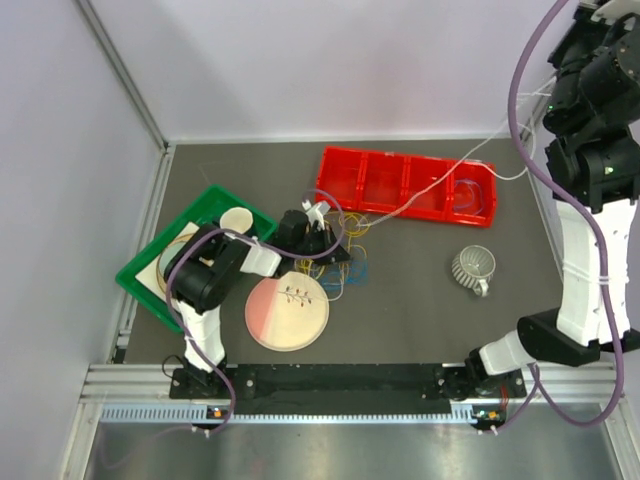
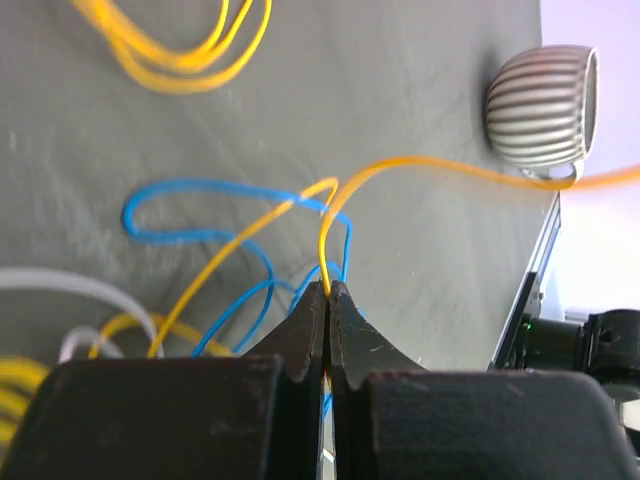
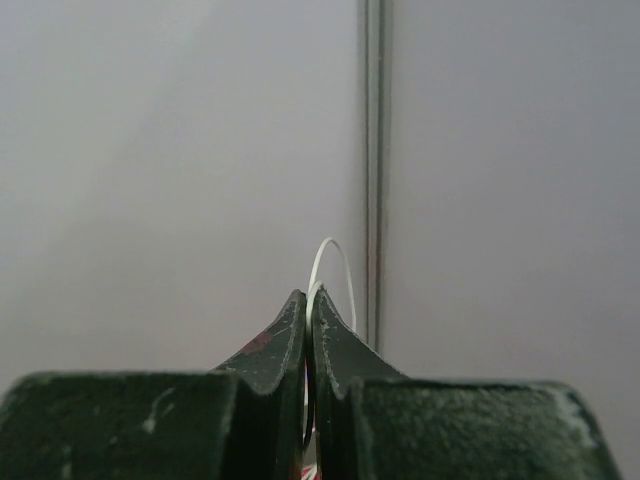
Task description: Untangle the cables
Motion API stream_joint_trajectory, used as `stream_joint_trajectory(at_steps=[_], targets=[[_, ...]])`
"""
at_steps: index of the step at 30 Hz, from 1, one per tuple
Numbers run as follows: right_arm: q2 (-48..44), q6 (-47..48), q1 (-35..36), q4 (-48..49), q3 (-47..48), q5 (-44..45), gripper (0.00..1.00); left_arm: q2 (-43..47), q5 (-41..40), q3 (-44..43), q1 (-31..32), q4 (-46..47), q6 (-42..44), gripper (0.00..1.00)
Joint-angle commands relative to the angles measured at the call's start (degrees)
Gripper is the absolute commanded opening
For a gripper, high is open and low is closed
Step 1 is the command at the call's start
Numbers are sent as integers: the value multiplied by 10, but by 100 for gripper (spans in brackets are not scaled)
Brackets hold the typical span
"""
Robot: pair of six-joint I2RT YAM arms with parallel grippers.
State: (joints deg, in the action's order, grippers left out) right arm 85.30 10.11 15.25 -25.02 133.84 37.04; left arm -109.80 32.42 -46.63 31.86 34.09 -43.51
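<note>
Left wrist view shows you the left gripper [image 2: 328,290] with its jaws pinched together on a yellow cable [image 2: 420,161], anchoring it just above the tangle of cables [image 1: 345,255] that lies on the table [image 1: 420,300] beside the red tray [image 1: 340,165]. Your right gripper [image 3: 310,300], raised high and well apart, is closed on a white cable [image 3: 331,240], likely so that this strand draws taut and slides clear while the left one holds

A robot lab cell: two arms [image 1: 207,285] bolted to an aluminium rail [image 1: 340,385] at the edge of a dark counter [image 1: 420,320], blank pale walls [image 1: 330,60] boxing it in, and staged props: bin [image 1: 380,180], tray [image 1: 140,275], plate [image 1: 285,320], cup [image 1: 473,266].
</note>
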Motion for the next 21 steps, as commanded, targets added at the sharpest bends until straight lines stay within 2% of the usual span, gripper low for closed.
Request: stream_joint_trajectory(at_steps=[1, 10, 15, 21], targets=[[-43, -24, -32, 17, -10, 3, 0, -23, 17, -50, -4, 28, 1, 0], [-72, -34, -40, 16, -16, -27, 0, -44, 36, -95, -9, 24, -3, 0], [-63, -46, -39, 16, -46, -39, 0, 9, 26, -95, 32, -3, 10, 0], [-46, -93, -39, 15, -48, -85, 0, 19, 30, -88, 75, -2, 1, 0]])
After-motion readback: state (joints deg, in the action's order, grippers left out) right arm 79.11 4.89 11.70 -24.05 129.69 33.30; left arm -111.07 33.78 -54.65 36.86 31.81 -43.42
